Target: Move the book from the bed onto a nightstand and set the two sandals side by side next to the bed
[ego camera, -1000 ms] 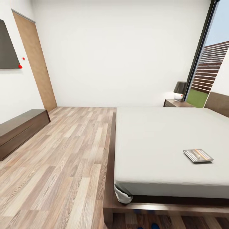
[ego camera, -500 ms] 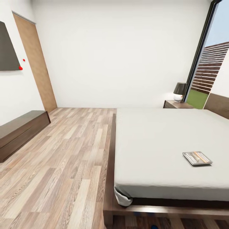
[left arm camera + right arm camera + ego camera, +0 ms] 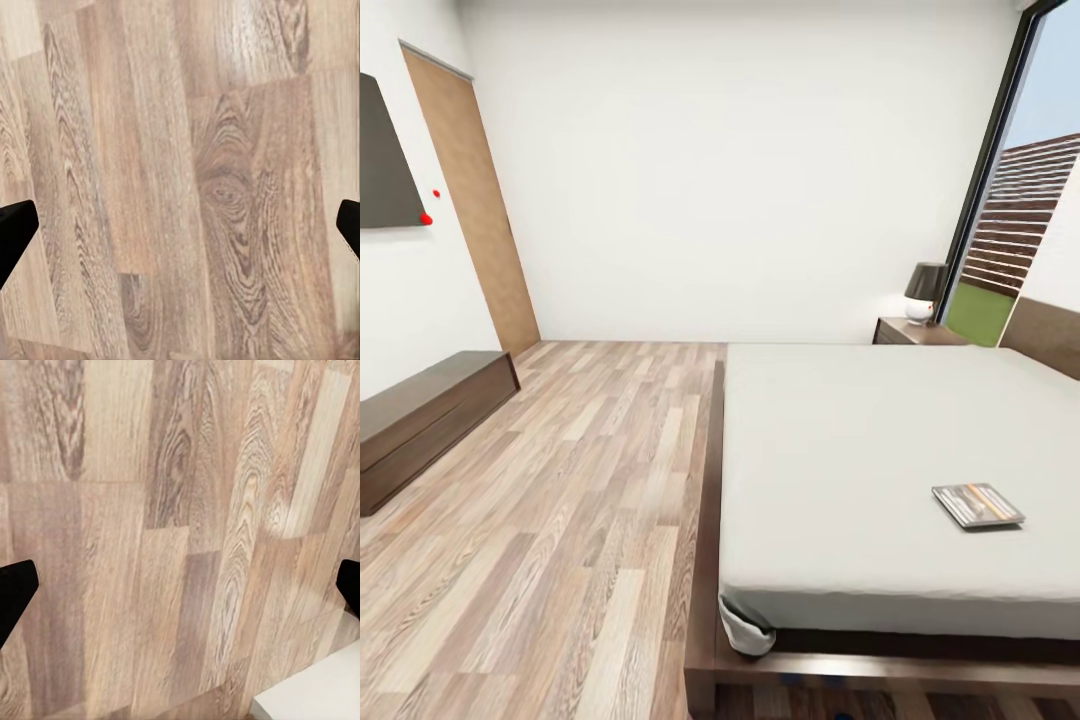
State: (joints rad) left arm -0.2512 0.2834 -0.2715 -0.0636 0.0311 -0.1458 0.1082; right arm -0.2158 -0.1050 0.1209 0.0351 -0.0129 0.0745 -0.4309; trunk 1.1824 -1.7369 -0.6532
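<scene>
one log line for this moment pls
place: bedroom | book: flat on bed | nightstand: far side, holds lamp | left gripper: open over floor | right gripper: open over floor

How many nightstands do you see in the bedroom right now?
1. The nightstand stands at the bed's far side by the window, with a lamp on top. Another may be outside the picture.

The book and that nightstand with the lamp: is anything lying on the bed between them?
No. In the head view, only bare pale mattress stretches between the book and the nightstand.
</scene>
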